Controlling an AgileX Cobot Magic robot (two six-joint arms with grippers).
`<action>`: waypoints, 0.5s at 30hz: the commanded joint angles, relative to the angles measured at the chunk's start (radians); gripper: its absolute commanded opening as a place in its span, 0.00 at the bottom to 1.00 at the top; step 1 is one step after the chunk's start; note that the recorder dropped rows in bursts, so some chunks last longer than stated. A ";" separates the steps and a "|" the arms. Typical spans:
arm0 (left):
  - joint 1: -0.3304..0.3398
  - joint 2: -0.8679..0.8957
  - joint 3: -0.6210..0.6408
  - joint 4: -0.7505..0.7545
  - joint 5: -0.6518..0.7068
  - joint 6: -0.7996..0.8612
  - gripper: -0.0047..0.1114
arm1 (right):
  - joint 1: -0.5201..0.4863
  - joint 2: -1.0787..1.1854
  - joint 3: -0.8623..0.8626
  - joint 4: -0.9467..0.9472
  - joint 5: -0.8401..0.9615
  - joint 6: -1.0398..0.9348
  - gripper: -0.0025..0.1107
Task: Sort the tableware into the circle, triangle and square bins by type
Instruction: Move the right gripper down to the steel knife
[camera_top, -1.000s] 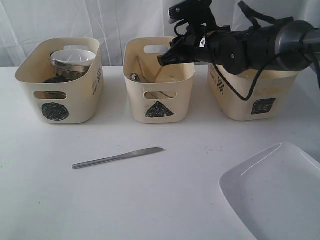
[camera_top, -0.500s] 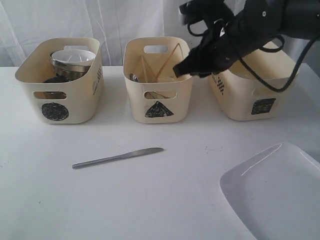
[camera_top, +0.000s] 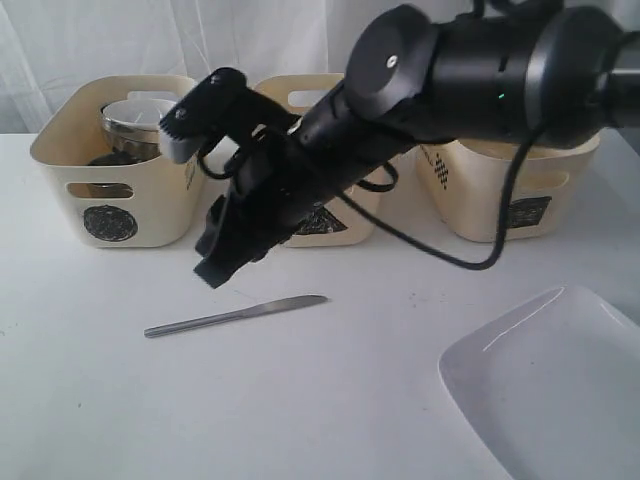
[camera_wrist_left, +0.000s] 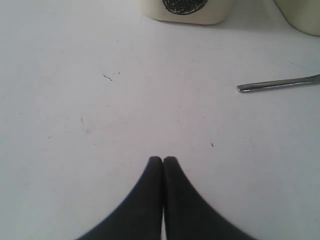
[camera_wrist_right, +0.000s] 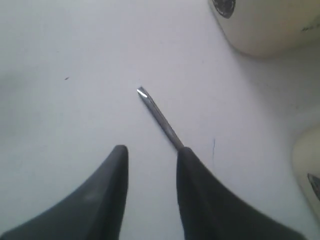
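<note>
A steel knife (camera_top: 235, 316) lies flat on the white table, in front of the circle bin (camera_top: 60, 160) and the triangle bin (camera_top: 350, 222). My right arm reaches across the triangle bin, and my right gripper (camera_top: 212, 262) hangs open high above the knife, holding nothing. In the right wrist view the knife (camera_wrist_right: 157, 116) runs under one finger (camera_wrist_right: 192, 175) of the right gripper (camera_wrist_right: 150, 148). My left gripper (camera_wrist_left: 163, 160) is shut and empty over bare table, with the knife's handle (camera_wrist_left: 275, 84) off to one side. The large white plate (camera_top: 550, 390) lies at front right. The square bin (camera_top: 510, 200) stands at back right.
A steel bowl (camera_top: 135, 118) sits in the circle bin, whose scribbled circle (camera_wrist_right: 224, 6) shows close by in the right wrist view. The triangle bin's contents are hidden by the arm. White curtains hang behind the bins.
My right arm has swung from above the triangle bin down and to the left, and now hangs over the knife. The knife, bins and plate have not moved.
</note>
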 joint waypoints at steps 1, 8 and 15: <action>0.001 -0.005 0.007 -0.010 0.040 -0.005 0.04 | 0.042 0.094 0.000 0.009 -0.107 -0.020 0.30; 0.001 -0.005 0.007 -0.010 0.040 -0.005 0.04 | 0.044 0.233 -0.050 -0.013 0.360 -0.085 0.30; 0.001 -0.005 0.007 -0.010 0.040 -0.005 0.04 | 0.044 0.236 -0.119 -0.182 0.126 -0.178 0.33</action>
